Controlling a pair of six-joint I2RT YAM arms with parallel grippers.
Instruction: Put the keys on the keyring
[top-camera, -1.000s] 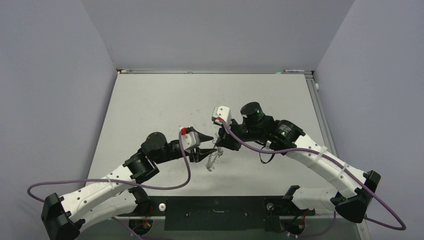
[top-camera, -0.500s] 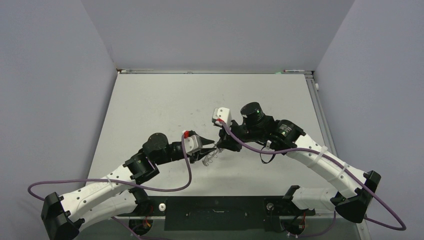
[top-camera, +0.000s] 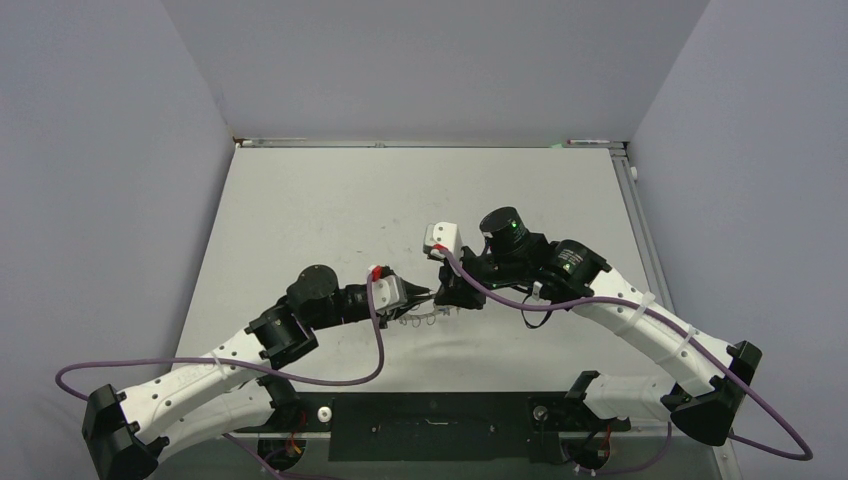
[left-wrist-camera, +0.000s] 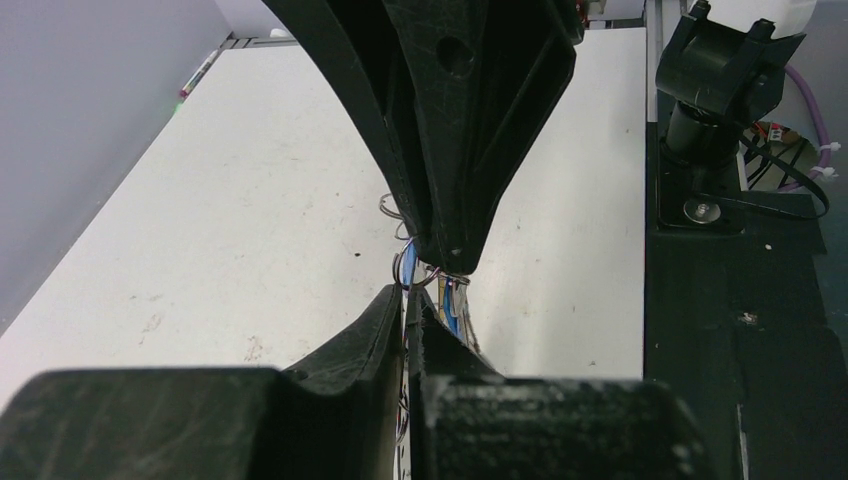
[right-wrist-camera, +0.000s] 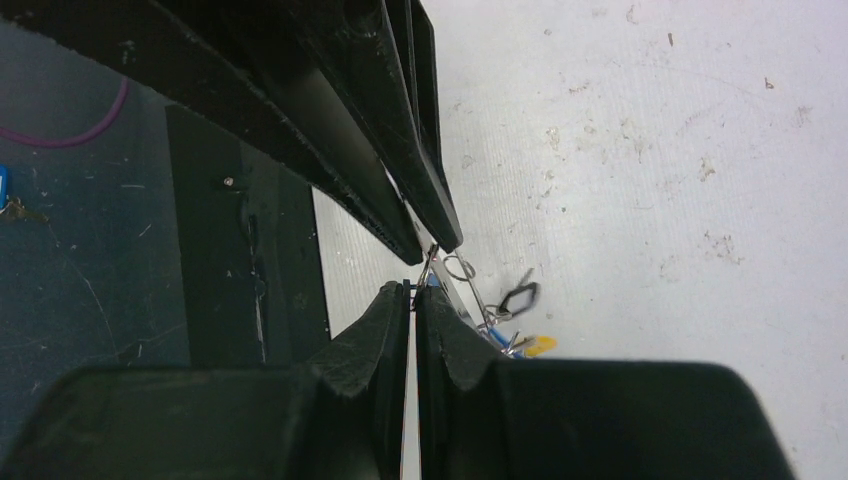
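My left gripper (top-camera: 424, 294) and right gripper (top-camera: 441, 297) meet tip to tip high over the table, both shut. The thin grey keyring (top-camera: 412, 319) hangs under them with several keys on it. In the left wrist view my left fingertips (left-wrist-camera: 396, 300) pinch the keyring wire (left-wrist-camera: 398, 272), with blue-tagged keys (left-wrist-camera: 451, 303) just behind and the right gripper's tip (left-wrist-camera: 447, 262) touching from above. In the right wrist view my right gripper (right-wrist-camera: 412, 290) is shut on a small silver key piece (right-wrist-camera: 428, 266). A dark tag (right-wrist-camera: 520, 297) and a yellow tag (right-wrist-camera: 540, 346) dangle beside it.
The black base plate (top-camera: 440, 412) runs along the table's near edge under the arms. Purple cables (top-camera: 380, 340) loop beside both arms. Grey walls enclose the white table (top-camera: 330, 200) on three sides.
Both grippers have come slightly lower, the left one a little right, still tip to tip. The keyring, which hung down below them, now lies stretched sideways under the left gripper.
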